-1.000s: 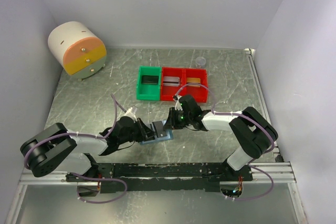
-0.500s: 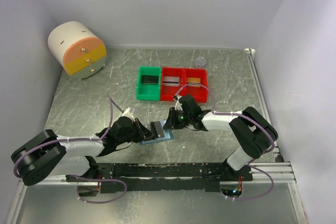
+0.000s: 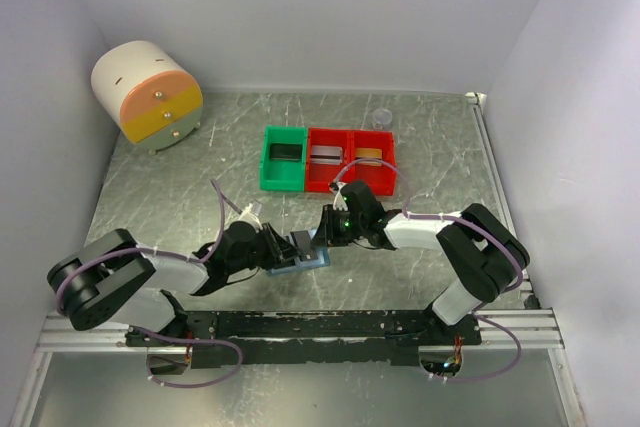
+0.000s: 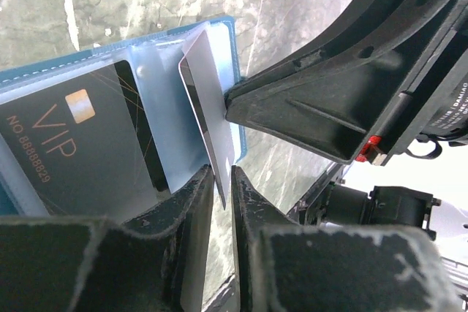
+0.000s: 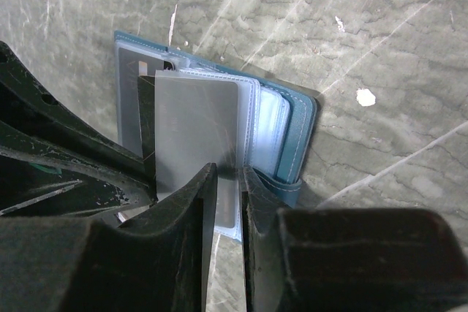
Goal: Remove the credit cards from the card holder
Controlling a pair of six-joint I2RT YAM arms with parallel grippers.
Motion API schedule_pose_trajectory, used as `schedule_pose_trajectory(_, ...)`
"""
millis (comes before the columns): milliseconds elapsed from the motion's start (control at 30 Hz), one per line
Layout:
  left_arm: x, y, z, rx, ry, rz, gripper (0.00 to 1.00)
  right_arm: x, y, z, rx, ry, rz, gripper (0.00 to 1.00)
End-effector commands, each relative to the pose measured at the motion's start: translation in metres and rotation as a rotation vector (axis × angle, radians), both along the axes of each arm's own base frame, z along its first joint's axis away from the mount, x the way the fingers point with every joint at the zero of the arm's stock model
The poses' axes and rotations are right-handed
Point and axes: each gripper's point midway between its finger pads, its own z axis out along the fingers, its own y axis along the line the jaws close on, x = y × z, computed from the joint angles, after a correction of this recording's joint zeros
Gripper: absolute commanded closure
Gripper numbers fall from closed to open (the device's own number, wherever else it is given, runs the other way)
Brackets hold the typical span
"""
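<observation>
Grey marbled metal table (image 3: 450,147) boxed in by plain white walls (image 3: 300,17), nothing fancy. Biggest thing on it is the white drum (image 3: 135,77) with an orange-and-yellow front, off in the far left corner. The left arm (image 3: 150,277) and right arm (image 3: 420,232) both reach in from the near edge and meet at the middle front. Behind them a green bin (image 3: 280,183) and red bins (image 3: 318,184) sit side by side. Each has something small and flat in it, too small to make out from up top.

The card holder (image 5: 306,118) lies open on the table right between the two grippers, closer to the front edge than the bins. Its blue cover is down and the clear sleeves are fanned up. The silvery-grey card (image 5: 197,126) stands tilted up out of those sleeves. The right gripper (image 5: 228,195) is clamped down to a thin slit on the card's edge, sleeve and card together as far as I can see. The left gripper (image 4: 222,199) has its jaws almost together with another corner of that same card poking into the gap. Honestly can't tell if it's pinching or just straddling it. The dark card (image 4: 69,155) with gold "VIP" lettering lies flat, tucked in a sleeve.

Smallest bit: a little clear round thing (image 3: 381,117) at the far edge behind the red bins.
</observation>
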Motion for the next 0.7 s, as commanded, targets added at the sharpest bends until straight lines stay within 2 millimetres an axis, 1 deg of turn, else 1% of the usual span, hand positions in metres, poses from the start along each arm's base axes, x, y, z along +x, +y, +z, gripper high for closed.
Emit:
schedule_pose_trajectory(0,0.003,-0.008,0.02,-0.108,-0.036,0.009,0.74,-0.011,-0.023,-0.027,-0.115,0.048,-0.025,0.8)
schedule_pose_trajectory(200,0.002,-0.005,0.016,-0.094,-0.027,0.016,0.87,-0.011,-0.024,-0.027,-0.12,0.044,-0.028,0.8)
schedule_pose_trajectory(333,-0.001,0.004,0.012,-0.053,-0.011,0.028,0.89,-0.01,-0.025,-0.028,-0.124,0.045,-0.033,0.79)
schedule_pose_trajectory(433,-0.003,0.012,0.011,-0.024,-0.013,0.043,0.93,-0.01,-0.025,-0.028,-0.124,0.046,-0.032,0.79)
schedule_pose_trajectory(567,-0.005,0.021,0.009,0.017,-0.006,0.059,0.93,-0.01,-0.024,-0.028,-0.12,0.046,-0.031,0.79)
schedule_pose_trajectory(667,-0.004,0.022,0.011,0.047,-0.017,0.053,0.89,-0.01,-0.023,-0.026,-0.113,0.046,-0.029,0.79)
